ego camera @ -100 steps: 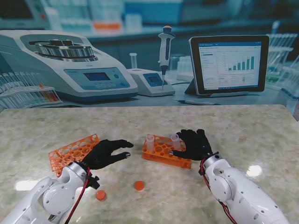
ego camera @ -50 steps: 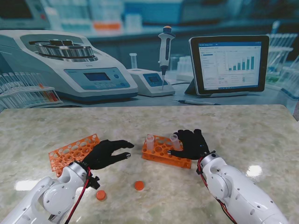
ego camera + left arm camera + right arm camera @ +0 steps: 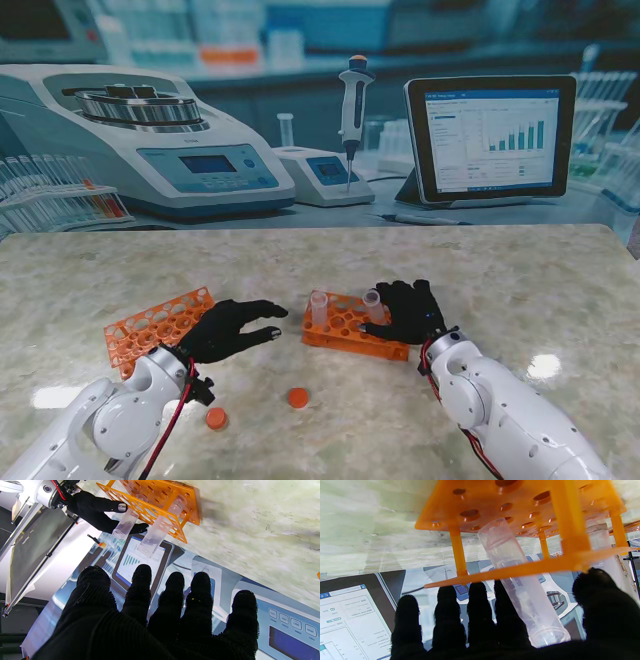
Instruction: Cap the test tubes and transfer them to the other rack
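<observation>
Two orange racks stood on the marble table (image 3: 520, 270): the near rack (image 3: 352, 324) just beside the right hand (image 3: 410, 310), holding two uncapped clear test tubes, and the far rack (image 3: 155, 325), with no tubes in it, just left of the left hand (image 3: 232, 328). The first tube (image 3: 373, 303) leaned between the right hand's thumb and fingers (image 3: 480, 610); whether the fingers had clamped on it could not be told. The second tube (image 3: 318, 306) stood upright at the rack's end towards the left hand, untouched. The left hand hovered with fingers (image 3: 200, 597) spread apart, holding nothing. Two orange caps lay loose on the table nearer to me than the left hand: cap A (image 3: 298, 397) and cap B (image 3: 216, 418), well apart from both racks. Writing on the backdrop's tablet screen (image 3: 490, 135) was too small to read. Bare table extended right of the right hand to the edge
</observation>
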Motion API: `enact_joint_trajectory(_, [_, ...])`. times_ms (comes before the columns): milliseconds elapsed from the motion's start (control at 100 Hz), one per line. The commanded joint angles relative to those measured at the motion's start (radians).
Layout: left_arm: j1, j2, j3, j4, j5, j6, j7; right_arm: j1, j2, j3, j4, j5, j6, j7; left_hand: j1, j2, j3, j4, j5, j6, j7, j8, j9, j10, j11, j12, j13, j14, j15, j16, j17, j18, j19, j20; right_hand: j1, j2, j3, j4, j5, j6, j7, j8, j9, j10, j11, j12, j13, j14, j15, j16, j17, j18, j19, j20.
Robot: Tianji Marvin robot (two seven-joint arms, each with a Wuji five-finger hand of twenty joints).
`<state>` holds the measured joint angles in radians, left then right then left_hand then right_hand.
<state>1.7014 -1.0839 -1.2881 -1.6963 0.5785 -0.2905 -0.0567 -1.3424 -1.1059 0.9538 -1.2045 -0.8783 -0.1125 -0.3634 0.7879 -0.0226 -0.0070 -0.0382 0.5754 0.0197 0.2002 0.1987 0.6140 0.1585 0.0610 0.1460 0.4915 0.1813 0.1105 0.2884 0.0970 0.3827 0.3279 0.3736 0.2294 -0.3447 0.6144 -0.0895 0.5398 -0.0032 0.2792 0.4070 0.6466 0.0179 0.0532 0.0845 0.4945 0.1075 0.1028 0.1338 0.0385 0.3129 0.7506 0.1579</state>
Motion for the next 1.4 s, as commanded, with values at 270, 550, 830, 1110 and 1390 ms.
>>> enact_joint_trajectory(270, [0.000, 0.002, 0.003, -0.001, -0.003, 0.005, -0.007, 0.003, -0.012, -0.019, 0.022, 0.005, 0.000, -0.021, -0.017, 0.039, -0.018, 0.017, 0.014, -0.026, 0.012, 0.010, -0.011, -0.018, -0.003, -0.007, 0.007, -0.009, -0.002, 0.012, -0.012, -0.003, -0.016, -0.011, 0.151, 0.007, -0.045, -0.025, 0.028, -0.132, 0.100, -0.016, 0.073, -0.112, -0.018, -0.009, 0.057, -0.053, -0.022, -0.021, 0.001, -0.002, 0.030, -0.037])
enact_joint_trajectory(550, [-0.002, 0.002, 0.005, 0.000, -0.003, 0.007, -0.007, 0.009, -0.020, -0.023, 0.034, 0.017, 0.008, -0.047, -0.017, 0.039, -0.018, 0.017, 0.014, -0.028, 0.012, 0.010, -0.010, -0.019, -0.003, -0.007, 0.008, -0.009, -0.002, 0.012, -0.012, -0.003, -0.016, -0.011, 0.289, 0.124, -0.099, -0.019, 0.075, -0.183, 0.171, -0.041, 0.130, -0.148, -0.011, -0.006, 0.086, -0.070, -0.018, -0.023, 0.008, -0.010, 0.038, -0.045])
enact_joint_trajectory(830, [-0.003, 0.002, 0.005, 0.002, -0.004, 0.007, -0.007, 0.011, -0.026, -0.025, 0.042, 0.031, 0.009, -0.057, -0.017, 0.038, -0.019, 0.017, 0.015, -0.026, 0.012, 0.010, -0.010, -0.018, -0.003, -0.007, 0.008, -0.007, -0.002, 0.012, -0.012, -0.003, -0.016, -0.011, 0.513, 0.235, -0.322, -0.053, 0.052, -0.214, 0.368, -0.251, 0.159, -0.155, -0.011, -0.005, 0.100, -0.073, -0.017, -0.022, 0.010, -0.014, 0.038, -0.049])
enact_joint_trajectory(1110, [-0.005, 0.002, 0.006, 0.004, -0.005, 0.006, -0.006, 0.010, -0.031, -0.017, 0.047, 0.030, -0.003, -0.098, -0.017, 0.038, -0.019, 0.017, 0.015, -0.026, 0.013, 0.011, -0.011, -0.018, -0.003, -0.007, 0.008, -0.006, -0.002, 0.012, -0.012, -0.004, -0.017, -0.011, 0.515, 0.254, -0.330, -0.058, 0.046, -0.238, 0.380, -0.260, 0.168, -0.149, -0.011, -0.005, 0.116, -0.075, -0.012, -0.020, 0.012, -0.014, 0.037, -0.049])
enact_joint_trajectory(1390, [-0.006, 0.002, 0.007, 0.006, -0.005, 0.006, -0.006, -0.009, -0.031, 0.010, 0.021, 0.022, -0.015, -0.111, -0.017, 0.038, -0.019, 0.017, 0.015, -0.028, 0.013, 0.011, -0.011, -0.019, -0.003, -0.007, 0.008, -0.007, -0.002, 0.012, -0.011, -0.003, -0.016, -0.011, 0.509, 0.254, -0.336, -0.058, 0.043, -0.254, 0.396, -0.273, 0.178, -0.147, -0.006, -0.003, 0.127, -0.076, -0.009, -0.017, 0.019, -0.014, 0.038, -0.049])
